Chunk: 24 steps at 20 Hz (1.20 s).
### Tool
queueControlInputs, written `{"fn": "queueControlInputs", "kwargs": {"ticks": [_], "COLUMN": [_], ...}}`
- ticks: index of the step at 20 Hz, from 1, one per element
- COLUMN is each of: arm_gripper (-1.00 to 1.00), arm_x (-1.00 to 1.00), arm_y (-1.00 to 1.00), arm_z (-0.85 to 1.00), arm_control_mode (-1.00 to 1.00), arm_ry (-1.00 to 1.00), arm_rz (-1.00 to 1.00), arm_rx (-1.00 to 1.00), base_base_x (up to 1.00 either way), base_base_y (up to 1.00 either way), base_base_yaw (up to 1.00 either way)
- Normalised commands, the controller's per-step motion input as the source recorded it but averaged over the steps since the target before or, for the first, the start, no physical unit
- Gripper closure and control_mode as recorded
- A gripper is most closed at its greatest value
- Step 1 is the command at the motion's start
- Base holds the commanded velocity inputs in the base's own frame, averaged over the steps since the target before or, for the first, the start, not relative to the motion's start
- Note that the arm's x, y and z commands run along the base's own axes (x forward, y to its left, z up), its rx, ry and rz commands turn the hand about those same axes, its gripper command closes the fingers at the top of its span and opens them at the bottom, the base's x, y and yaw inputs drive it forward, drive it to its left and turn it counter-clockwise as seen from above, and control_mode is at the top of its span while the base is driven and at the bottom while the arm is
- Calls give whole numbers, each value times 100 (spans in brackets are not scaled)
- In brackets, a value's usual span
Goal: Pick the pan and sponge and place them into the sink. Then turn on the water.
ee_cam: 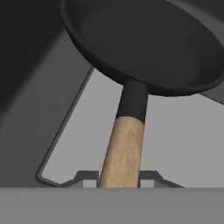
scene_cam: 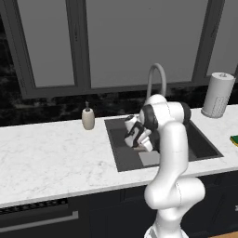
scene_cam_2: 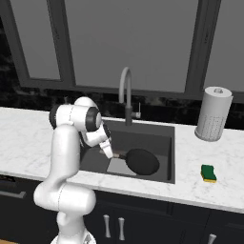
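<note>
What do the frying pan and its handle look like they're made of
Frying pan: likely dark metal with a matte black, perhaps nonstick, finish; no shine. Handle: looks like light wood, tan with faint grain, joined by a black collar. It's rendered, so uncertain.

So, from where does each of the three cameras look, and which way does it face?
Left base view: behind the arm's left, facing sink; arm at lower right.
Right base view: behind its right, facing the same sink, pan and sponge; arm at lower left.
Hand view: on the hand, looking along the tool at the pan's handle.
Shared: sink, faucet.
</note>
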Motion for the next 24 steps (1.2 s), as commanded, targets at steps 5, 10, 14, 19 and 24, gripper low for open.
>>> {"fn": "queueControlInputs", "kwargs": {"ticks": [5,10,14,19,24], "arm_gripper": [100,100,100,100,-100], "arm_x": [70,41,12,19,-8], "arm_y": [0,0,0,0,0], "arm_z": [-46,-68,-79,-66,-16], "arm_control_mode": [-100,-100,-100,-100,-100], "arm_ry": [4,0,0,0,-12], "arm_rz": [0,3,6,4,3], "arm_rx": [0,0,1,0,5], "base_base_x": [0,0,0,0,0], "base_base_y": [0,0,0,0,0], "base_base_yaw": [0,0,0,0,0]}}
